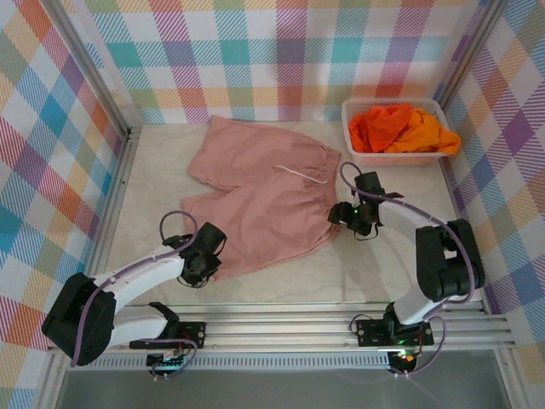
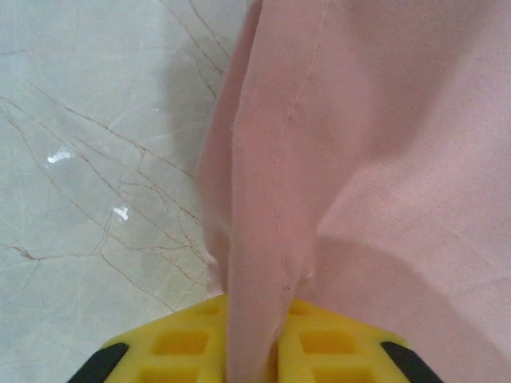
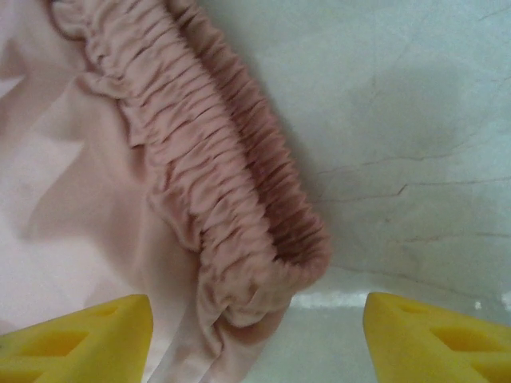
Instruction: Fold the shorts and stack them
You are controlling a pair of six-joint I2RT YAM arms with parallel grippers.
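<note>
— The pink shorts [image 1: 264,192], where do they lie to each claw?
— Nearest, the left claw [image 1: 204,256] is pressed together on the near leg hem. A fold of pink cloth is pinched between its yellow fingers [image 2: 184,343]. A little farther, the right claw [image 3: 255,327] stands spread, and the corner of the gathered waistband [image 3: 215,167] lies between its fingers.
— And the whole garment?
— It lies spread on the tabletop [image 1: 375,273] between the two arms, with its white drawstring [image 1: 302,176] on top.
— How many shorts do you count?
— Three. One is pink, and two are in the white basket [image 1: 400,157] at the far right corner: the bright orange shorts [image 1: 379,126] and the yellow-orange shorts [image 1: 430,132]. One basket, two claws.
</note>
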